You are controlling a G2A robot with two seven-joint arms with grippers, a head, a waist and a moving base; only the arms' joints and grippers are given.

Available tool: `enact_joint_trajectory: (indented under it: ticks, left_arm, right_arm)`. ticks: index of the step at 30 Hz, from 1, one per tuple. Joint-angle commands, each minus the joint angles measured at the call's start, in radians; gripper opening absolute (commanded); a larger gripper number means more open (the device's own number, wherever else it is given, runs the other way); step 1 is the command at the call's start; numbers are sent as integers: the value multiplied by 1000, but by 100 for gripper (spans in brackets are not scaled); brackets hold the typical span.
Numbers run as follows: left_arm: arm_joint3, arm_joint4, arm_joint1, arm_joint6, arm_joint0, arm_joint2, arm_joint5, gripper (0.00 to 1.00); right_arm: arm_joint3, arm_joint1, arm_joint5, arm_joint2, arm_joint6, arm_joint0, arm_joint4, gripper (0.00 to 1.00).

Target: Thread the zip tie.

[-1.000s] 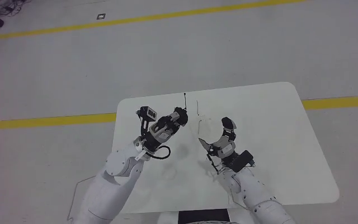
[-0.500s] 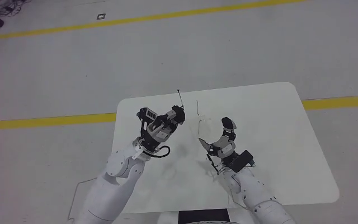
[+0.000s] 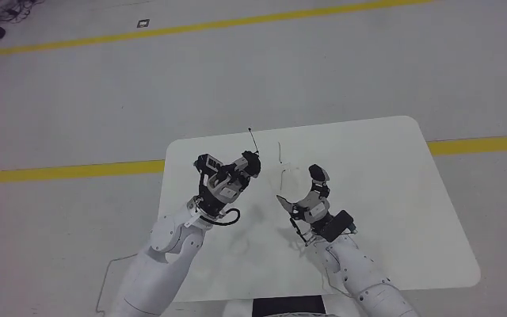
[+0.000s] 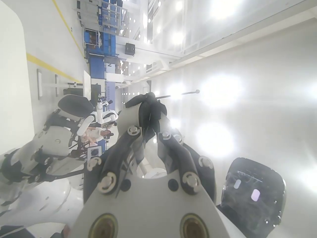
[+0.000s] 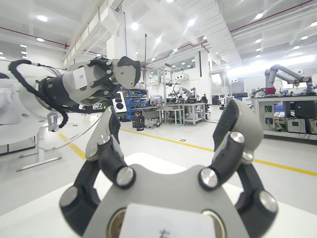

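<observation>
Zip tie (image 3: 252, 140), black and thin, is clamped in the left pincer (image 3: 253, 159), which holds it up off the white surface (image 3: 380, 158) above that surface's far left part. Seen from the top, the strap runs out from the pincer's tips away from the robot, leaning slightly to the left, and its free end overlaps the surface's far edge. In the left wrist view the two fingers are pressed together on the strap. A long part of it sticks out past them and ends in a small thicker piece that looks like the head.

The right pincer (image 3: 299, 189) is above the middle of the surface, to the right of the left one and a little nearer the robot, the two apart from each other. It is spread wide with nothing between its fingers. Its ribbed black pads (image 5: 224, 122) face one another across the gap. From the right wrist view the left pincer is seen side-on, with the strap standing nearly upright above it.

A thin pale line (image 3: 280, 152) lies on the surface between the two pincers. Whether it is a second strap or a mark cannot be told. Beyond the surface the grey floor (image 3: 238, 71) carries a yellow line (image 3: 79, 170).
</observation>
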State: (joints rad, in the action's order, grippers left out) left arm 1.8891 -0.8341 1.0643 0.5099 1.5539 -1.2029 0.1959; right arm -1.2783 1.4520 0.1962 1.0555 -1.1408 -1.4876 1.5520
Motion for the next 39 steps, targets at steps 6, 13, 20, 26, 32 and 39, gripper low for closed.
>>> enact_joint_trajectory:
  ticks: [6,13,20,26,32,39]
  left_arm:
    - [0,0,0,0,0,0,0,0]
    - [0,0,0,0,0,0,0,0]
    - [0,0,0,0,0,0,0,0]
    - [0,0,0,0,0,0,0,0]
    - [0,0,0,0,0,0,0,0]
    - [0,0,0,0,0,0,0,0]
  right_arm:
    - [24,4,-29,-24,0,68,18,100]
    - [154,20,-94,-72,-51,165,7,100]
    - [276,52,-111,-135,-74,265,-22,100]
    - [353,81,-124,-181,-117,343,-40,100]
    - [394,100,-145,-207,-155,379,-49,100]
    - [394,100,-145,-207,-155,379,-49,100]
